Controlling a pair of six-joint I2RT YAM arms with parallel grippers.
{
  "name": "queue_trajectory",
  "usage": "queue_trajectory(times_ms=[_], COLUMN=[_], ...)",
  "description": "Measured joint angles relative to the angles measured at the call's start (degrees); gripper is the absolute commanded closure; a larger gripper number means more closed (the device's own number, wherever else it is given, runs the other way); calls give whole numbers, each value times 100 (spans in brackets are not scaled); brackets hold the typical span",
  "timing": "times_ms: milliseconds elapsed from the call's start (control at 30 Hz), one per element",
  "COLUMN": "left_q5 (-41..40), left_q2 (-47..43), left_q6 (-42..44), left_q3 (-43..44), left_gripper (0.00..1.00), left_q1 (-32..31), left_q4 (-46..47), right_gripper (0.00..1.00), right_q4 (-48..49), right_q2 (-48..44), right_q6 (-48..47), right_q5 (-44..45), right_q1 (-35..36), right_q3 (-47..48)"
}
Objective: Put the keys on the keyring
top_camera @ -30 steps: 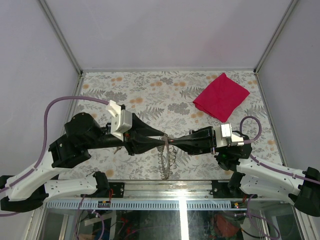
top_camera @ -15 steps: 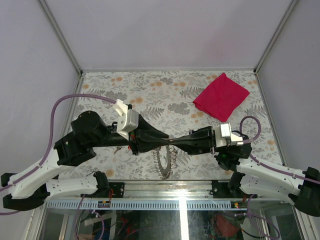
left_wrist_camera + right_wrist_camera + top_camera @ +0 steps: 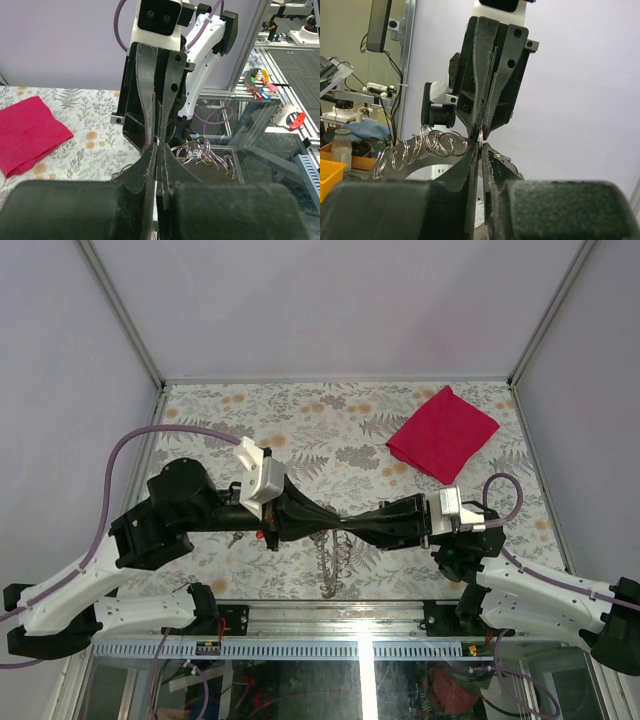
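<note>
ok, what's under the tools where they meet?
A metal hoop strung with small rings dangles there, above the floral table. The pinch point between left tool and right tool is in view.

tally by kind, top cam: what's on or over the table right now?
tools: 2 (left tool, right tool)
metal hoop with small rings: 1, individual rings too tangled to count
red cloth: 1
key, partly hidden: at least 1
total: at least 5

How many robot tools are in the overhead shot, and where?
2. The left tool reaches in from the left, the right tool from the right; they meet tip to tip above a metal hoop strung with small rings. None looks hidden.
</note>
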Motion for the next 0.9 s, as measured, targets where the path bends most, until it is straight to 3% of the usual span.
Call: queue_trajectory(times_ms=[400, 900], left_q5=[-55, -144], left_q2=[389, 656], left_q6=[227, 424], left_q3=[584, 992], left_gripper=[100, 100], left_q1=[0, 0], left_q4=[-1097, -1821], right_gripper=[83, 82], right_q4=[-1751, -2879], right_q2=[-686, -833], right_q6=[-721, -1132], right_q5=[133, 107], right_q1=[2, 2], right_q3=[66, 352])
